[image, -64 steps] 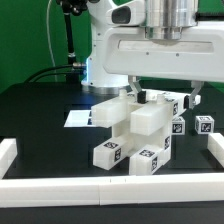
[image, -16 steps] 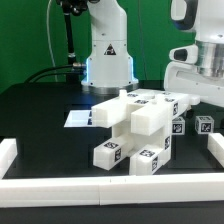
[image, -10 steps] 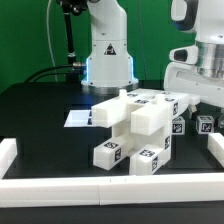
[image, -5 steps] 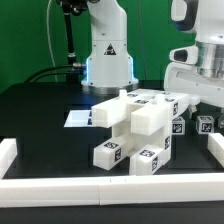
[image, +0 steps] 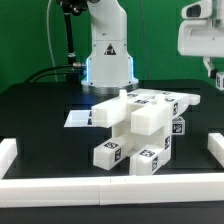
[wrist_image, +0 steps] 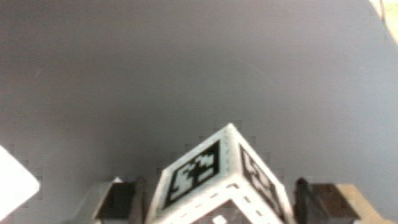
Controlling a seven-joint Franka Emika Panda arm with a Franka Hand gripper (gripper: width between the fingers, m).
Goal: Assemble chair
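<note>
Cube (wrist_image: 214, 172) lifted, clamped between fingers (wrist_image: 121, 203).

Wrist view: camera above the gripper (wrist_image: 217, 208), aimed down between its fingers (wrist_image: 121, 200) at close range; the tagged cube part (wrist_image: 214, 175) clamped there fills the foreground, table (wrist_image: 178, 70) beneath it. Exterior view: slightly raised, mid-range, facing the robot base (image: 108, 60), at the exterior view's left of the gripper. Shared: the table.

A black table (image: 40, 105) fills the middle of the exterior view. White rails border it: a left rail (image: 8, 150), a bottom rail (image: 100, 186) and a right rail (image: 216, 146). The marker board (image: 76, 118) lies flat left of centre. Behind stands a green wall (image: 25, 35); at the upper left hangs a thin dark thing, perhaps a cable (image: 68, 35).
</note>
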